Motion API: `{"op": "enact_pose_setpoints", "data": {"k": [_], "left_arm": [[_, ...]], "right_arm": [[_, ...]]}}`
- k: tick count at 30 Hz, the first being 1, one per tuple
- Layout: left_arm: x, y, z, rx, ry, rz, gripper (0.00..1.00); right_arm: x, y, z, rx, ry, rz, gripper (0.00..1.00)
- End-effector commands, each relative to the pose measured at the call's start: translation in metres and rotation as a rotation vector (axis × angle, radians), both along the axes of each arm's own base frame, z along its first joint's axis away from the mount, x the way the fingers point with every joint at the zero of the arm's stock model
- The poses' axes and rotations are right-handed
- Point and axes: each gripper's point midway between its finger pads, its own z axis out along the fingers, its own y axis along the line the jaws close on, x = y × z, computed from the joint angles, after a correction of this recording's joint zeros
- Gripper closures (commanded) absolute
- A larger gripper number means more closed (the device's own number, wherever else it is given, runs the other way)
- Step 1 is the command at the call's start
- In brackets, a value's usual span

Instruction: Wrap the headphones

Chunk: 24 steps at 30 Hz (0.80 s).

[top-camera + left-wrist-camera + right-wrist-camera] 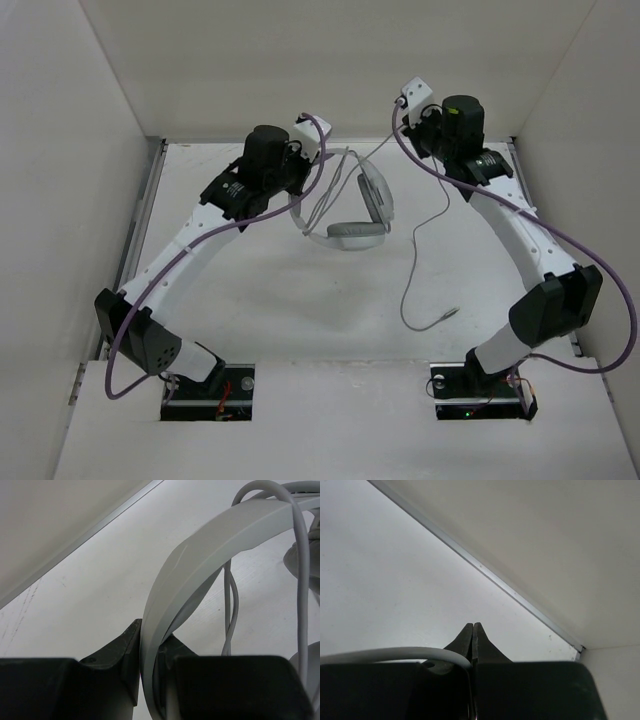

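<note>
Now your left gripper (150,647) pinches the headband (200,555) of the headphones (355,232), which are far centre between both grippers; your right gripper (472,635), far right, is pressed together on their thin cable (395,654).

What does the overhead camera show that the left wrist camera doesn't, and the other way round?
Only the top view: the right gripper holding up the thin grey cable, and the cable's small plug lying loose on the white table. Only the left wrist view: a close look at the left gripper clamped on the curved headband. Both: the light grey-white over-ear headphones, with cable strands looping past the headband.
</note>
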Motion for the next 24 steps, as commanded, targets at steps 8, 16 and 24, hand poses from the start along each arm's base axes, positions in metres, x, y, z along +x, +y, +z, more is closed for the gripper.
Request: {"op": "enact_pose_setpoints", "data": {"k": [8,16,24], "left_arm": [[-0.046,-0.039,0.069,-0.211,-0.028,-0.206,1.0],[-0.058,-0.048,0.056,-0.21,0.039,-0.264,1.0],[-0.062,-0.056,0.102,-0.299,-0.01,-0.313,1.0]], "right_arm": [[0.01,0.008,0.03,0.095,-0.067,0.004,1.0],[0.007,0.007,0.048,0.114,-0.1,0.002,1.0],[0.012,0.012,-0.005,0.163,0.03,0.031,1.0]]}}
